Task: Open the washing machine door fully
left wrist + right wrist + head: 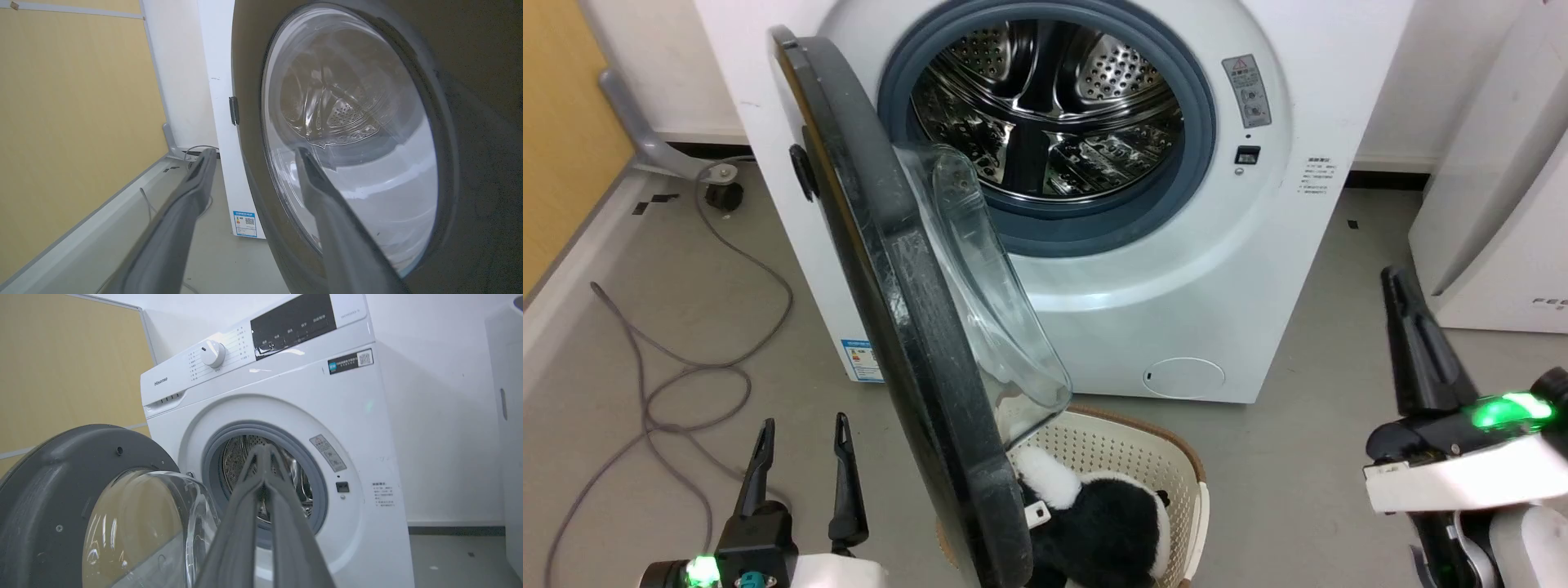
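found door (898, 327) roughly halfway out from washer (1241, 269), more swing needed; holding left pincer (804, 421) spread, right pincer (1393, 278) pressed together.

My left fingers (845, 482) are spread apart, pointing up; my right fingers (1417, 335) are pressed together, leaning a little left.

Grey floor (1298, 457), white wall (449, 396), yellow panel (73, 122)

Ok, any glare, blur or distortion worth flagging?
Head view: sharp, green light blooms lower right. Left wrist view: reflections on the washing machine door glass, left gripper soft. Right wrist view: washing machine looks tilted, right gripper blurred.
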Motion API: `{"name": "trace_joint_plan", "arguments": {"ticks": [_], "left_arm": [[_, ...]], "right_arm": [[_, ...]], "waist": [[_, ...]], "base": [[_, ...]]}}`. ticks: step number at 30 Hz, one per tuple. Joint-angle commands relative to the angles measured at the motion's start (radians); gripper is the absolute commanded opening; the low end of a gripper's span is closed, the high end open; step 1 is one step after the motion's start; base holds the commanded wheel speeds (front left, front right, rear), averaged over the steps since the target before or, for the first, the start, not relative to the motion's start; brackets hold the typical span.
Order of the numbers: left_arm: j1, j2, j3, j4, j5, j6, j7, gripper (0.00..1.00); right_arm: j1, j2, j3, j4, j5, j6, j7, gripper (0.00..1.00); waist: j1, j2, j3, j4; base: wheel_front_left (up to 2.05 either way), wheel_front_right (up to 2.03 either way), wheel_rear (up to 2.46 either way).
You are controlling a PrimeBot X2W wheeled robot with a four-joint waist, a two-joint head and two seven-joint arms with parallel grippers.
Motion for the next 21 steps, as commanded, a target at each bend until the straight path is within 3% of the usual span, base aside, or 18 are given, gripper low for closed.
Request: {"name": "trace_joint_plan", "arguments": {"ticks": [1,5,8,18,19,20,21], "left_arm": [[0.009,0.006,0.003,-0.004,0.004,0.003,-0.005,1.00],[0.011,0.005,0.005,-0.005,0.004,0.005,-0.005,1.00],[0.011,0.005,0.006,-0.005,0.004,0.007,-0.005,1.00],[0.011,0.003,0.005,-0.005,0.003,0.003,-0.005,1.00],[0.012,0.003,0.005,-0.005,0.003,0.003,-0.005,1.00],[0.013,0.003,0.006,-0.005,0.002,0.003,-0.005,1.00],[0.013,0.003,0.007,-0.005,0.002,0.003,-0.005,1.00]], "right_arm": [[0.020,0.018,-0.019,-0.016,-0.074,0.001,-0.004,0.00],[0.073,0.061,-0.101,-0.046,-0.331,0.001,-0.004,0.00],[0.117,0.109,-0.155,-0.068,-0.445,0.001,-0.004,0.00],[0.259,0.182,-0.221,0.007,-0.531,0.001,-0.004,0.00],[0.266,0.183,-0.221,0.015,-0.527,0.001,-0.004,0.12],[0.271,0.184,-0.222,0.021,-0.522,0.001,-0.004,0.72],[0.274,0.185,-0.221,0.023,-0.513,0.001,-0.004,1.00]], "waist": [[0.0001,0.0000,0.002,-0.006],[0.0001,0.0000,0.003,-0.017],[0.0001,0.0000,0.004,-0.023],[0.0001,0.0000,0.002,-0.026],[0.0001,0.0000,0.001,-0.026],[0.0001,0.0000,0.001,-0.026],[0.0001,0.0000,0.000,-0.026]], "base": [[0.00,0.00,0.00],[0.00,0.00,0.00],[0.00,0.00,0.00],[0.00,0.00,0.00],[0.00,0.00,0.00],[0.00,0.00,0.00],[0.00,0.00,0.00]]}}
